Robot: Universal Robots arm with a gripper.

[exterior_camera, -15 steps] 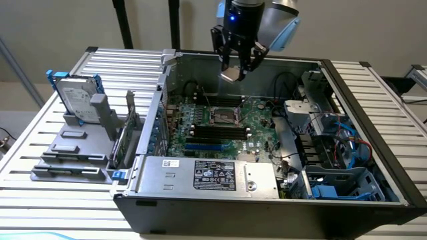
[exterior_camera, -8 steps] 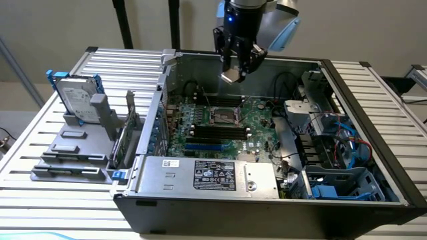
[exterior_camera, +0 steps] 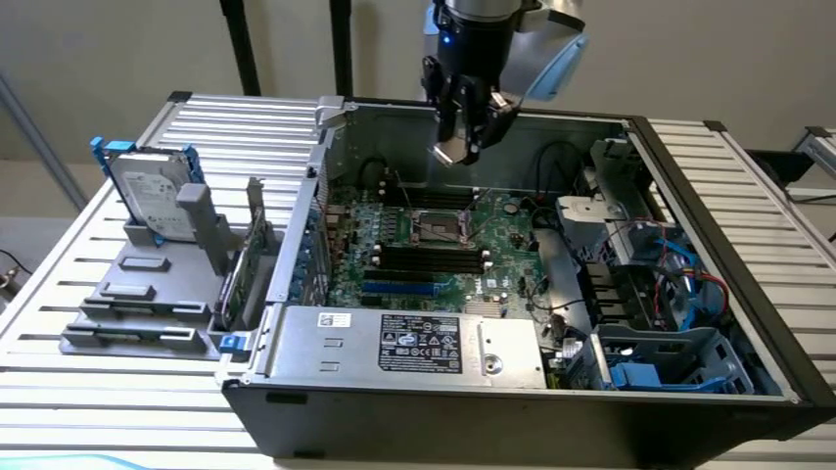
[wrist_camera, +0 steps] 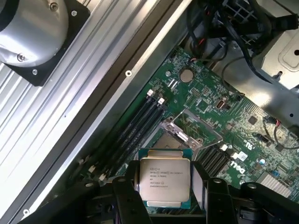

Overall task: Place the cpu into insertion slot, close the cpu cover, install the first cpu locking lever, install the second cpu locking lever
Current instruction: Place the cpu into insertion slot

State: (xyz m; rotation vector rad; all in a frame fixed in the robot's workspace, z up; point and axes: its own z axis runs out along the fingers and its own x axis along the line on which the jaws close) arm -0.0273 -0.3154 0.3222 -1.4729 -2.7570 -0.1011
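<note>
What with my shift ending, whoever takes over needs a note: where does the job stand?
Gripper: shut on the cpu, held in the air above the board.
Slot: no cpu in it; the cover looks swung open.
Done: the cpu is in the grip.
Left: cpu into the slot, cover closed, both levers installed.

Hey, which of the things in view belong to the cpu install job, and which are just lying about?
For the job:
gripper, holding the cpu
insertion slot
cpu cover, open

Lying about:
hard drive on the grey rack
black memory slots
power supply
blue cables
</note>
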